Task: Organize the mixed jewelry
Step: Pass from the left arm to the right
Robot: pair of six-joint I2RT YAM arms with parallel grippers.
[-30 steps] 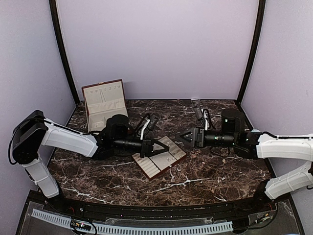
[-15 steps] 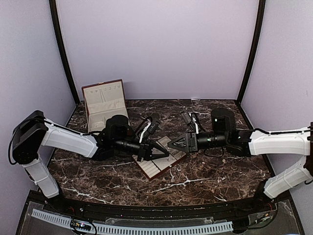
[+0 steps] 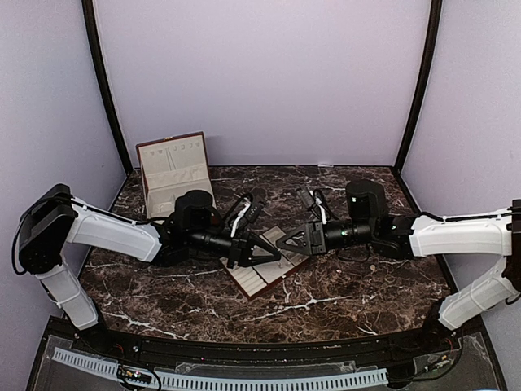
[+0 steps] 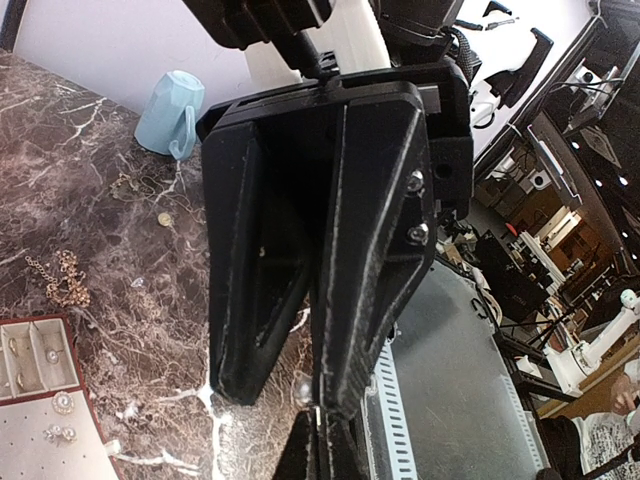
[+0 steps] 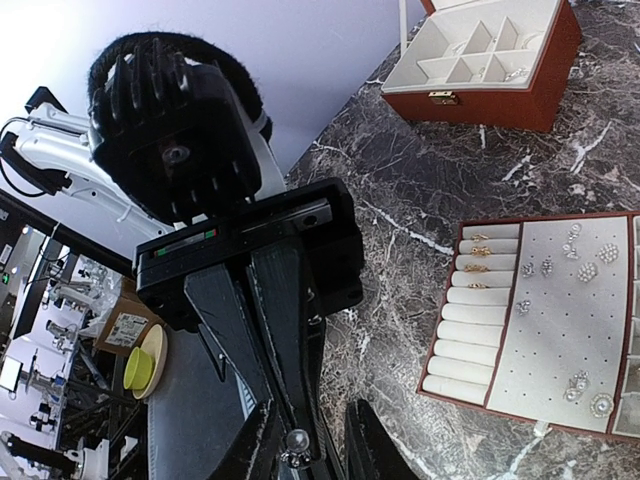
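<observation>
My left gripper [image 3: 264, 248] hovers over the cream slotted tray [image 3: 259, 277], shut on a tiny pearl stud [image 5: 297, 441] that sticks out of its tip. My right gripper [image 3: 282, 241] meets it tip to tip. Its fingertips [image 5: 372, 445] stand a little apart on either side of the left tip and the stud. From the left wrist the stud [image 4: 300, 390] shows just under the right gripper's fingers. More of the mixed jewelry lies on the tray: gold rings [image 5: 476, 254] in the rolls and silvery studs [image 5: 580, 268] on the pad.
The reddish-brown box [image 3: 172, 175] stands open at the back left, its cream compartments [image 5: 480, 50] showing. A thin chain [image 4: 62, 280] and small loose pieces [image 4: 165, 218] lie on the marble to the tray's right. A pale blue mug [image 4: 170, 110] sits beyond them.
My right gripper has travelled left to the left gripper's tip and narrowed its jaws around it. The left arm has stayed put, still shut on the stud.
</observation>
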